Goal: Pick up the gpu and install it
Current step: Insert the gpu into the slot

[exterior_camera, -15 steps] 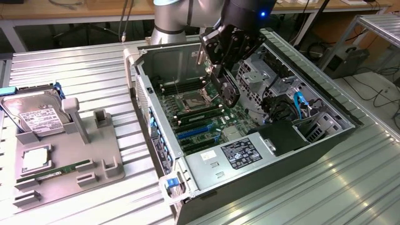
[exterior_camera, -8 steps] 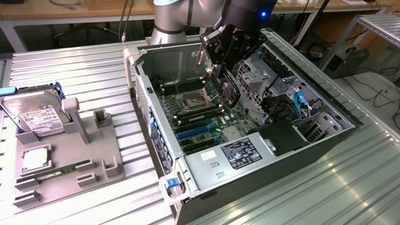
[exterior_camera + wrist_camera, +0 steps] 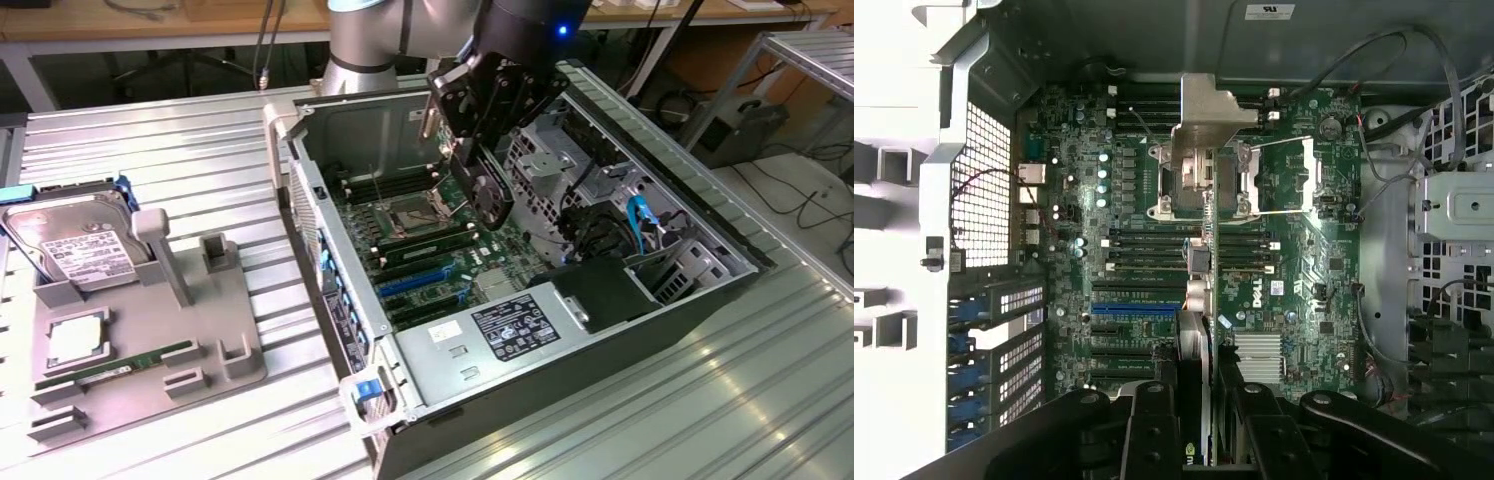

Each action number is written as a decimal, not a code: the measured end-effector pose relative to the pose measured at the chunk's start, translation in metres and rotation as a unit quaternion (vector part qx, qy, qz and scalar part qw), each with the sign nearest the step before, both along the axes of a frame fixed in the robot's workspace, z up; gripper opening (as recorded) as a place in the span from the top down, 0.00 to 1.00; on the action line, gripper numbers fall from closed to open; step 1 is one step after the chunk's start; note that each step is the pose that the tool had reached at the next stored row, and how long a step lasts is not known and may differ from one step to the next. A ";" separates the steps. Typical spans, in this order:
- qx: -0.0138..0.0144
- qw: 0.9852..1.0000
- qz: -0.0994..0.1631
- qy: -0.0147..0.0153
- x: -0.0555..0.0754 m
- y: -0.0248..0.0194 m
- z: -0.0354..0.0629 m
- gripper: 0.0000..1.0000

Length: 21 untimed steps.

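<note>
Hard drive [image 3: 74, 245], RAM stick [image 3: 118, 364] on grey holder [image 3: 224, 348].

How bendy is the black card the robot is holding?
The gpu is probably stiff: it hangs straight below the gripper without drooping. Edge-on it looks thin, so likely light for its length. Held by its flat sides, it might tilt if bumped.

Under the gripper [image 3: 1200, 390] and its held gpu [image 3: 1199, 315], the expansion slots [image 3: 1137, 310] lie open from above. Near them stands the raised CPU socket frame [image 3: 1204, 130]. The drive cage [image 3: 1454, 210] and loose cables [image 3: 638, 222] crowd one side, the perforated rear wall [image 3: 982, 180] the other.
</note>
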State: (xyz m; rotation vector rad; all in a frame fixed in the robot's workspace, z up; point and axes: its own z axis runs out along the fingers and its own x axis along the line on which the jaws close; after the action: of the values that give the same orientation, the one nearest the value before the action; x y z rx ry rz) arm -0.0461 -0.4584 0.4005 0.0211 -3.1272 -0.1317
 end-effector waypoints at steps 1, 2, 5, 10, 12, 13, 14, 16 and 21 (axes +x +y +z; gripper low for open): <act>0.000 1.000 0.001 0.000 0.000 0.0000 0.0000 0.74; 0.000 1.000 0.014 0.000 0.000 0.0000 -0.0001 0.74; 0.000 0.998 0.070 -0.001 0.000 0.0000 -0.0002 0.74; 0.000 0.993 0.119 -0.001 0.000 0.0000 -0.0003 0.74; 0.000 0.990 0.138 -0.001 0.000 0.0000 -0.0003 0.74; 0.000 0.989 0.146 -0.001 0.000 0.0000 -0.0004 0.74; 0.000 0.988 0.156 -0.001 0.000 0.0000 -0.0004 0.74; 0.000 0.985 0.174 -0.002 0.000 0.0000 -0.0005 0.74; 0.000 0.975 0.222 -0.002 0.000 0.0000 -0.0011 0.74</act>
State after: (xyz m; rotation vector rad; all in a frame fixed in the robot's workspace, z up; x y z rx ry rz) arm -0.0461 -0.4584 0.3994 0.7108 -3.0312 -0.1239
